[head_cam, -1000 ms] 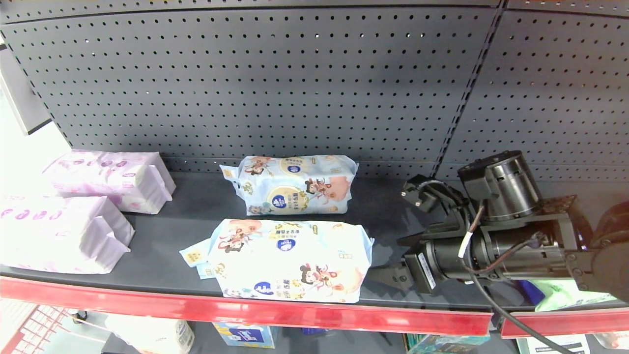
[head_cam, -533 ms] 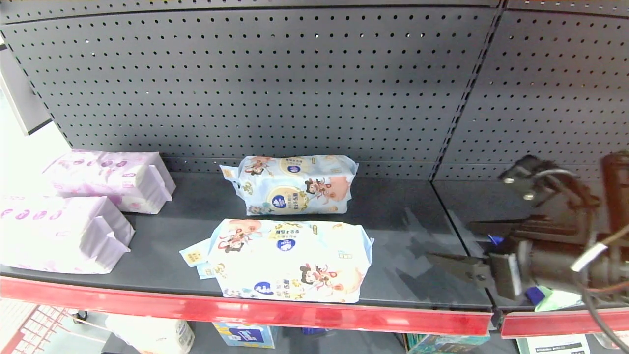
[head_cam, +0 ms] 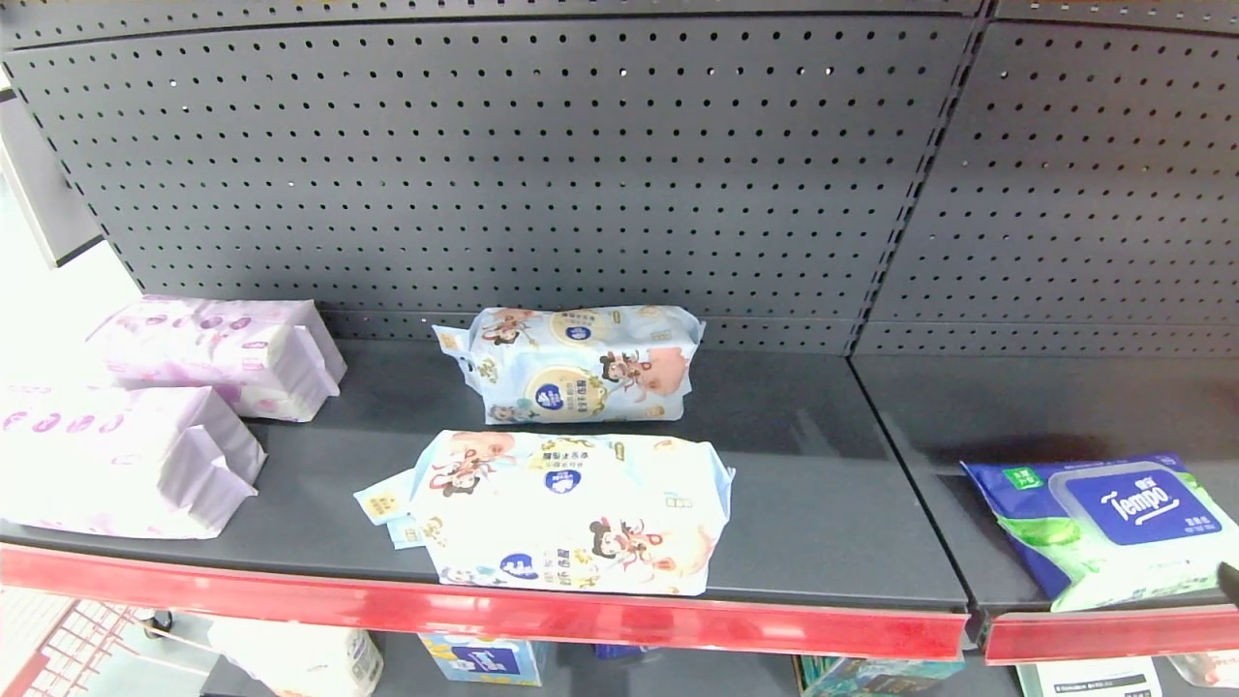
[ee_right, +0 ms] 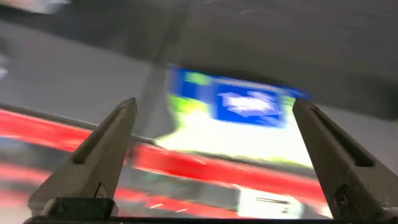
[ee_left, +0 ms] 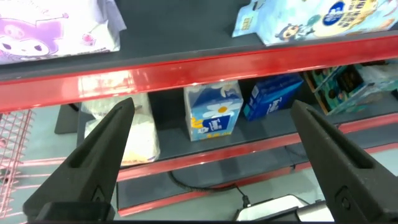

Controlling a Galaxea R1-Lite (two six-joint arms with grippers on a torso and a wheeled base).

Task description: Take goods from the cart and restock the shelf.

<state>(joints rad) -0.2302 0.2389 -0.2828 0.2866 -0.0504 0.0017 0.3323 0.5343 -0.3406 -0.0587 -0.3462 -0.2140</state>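
blue pack (ee_right: 244,117) blurred, perhaps wipes

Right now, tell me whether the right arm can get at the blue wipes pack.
Probably yes: the right tool is open and faces the blue wipes pack, with nothing between them.

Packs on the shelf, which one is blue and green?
The blue and green pack, alone on the right bay; the cartoon packs and pink packs sit left of it.

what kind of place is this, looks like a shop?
Most likely a shop aisle: a perforated metal shelf back, a red price rail along the shelf edge, and tissue packs and a wet wipes pack laid out like stock.
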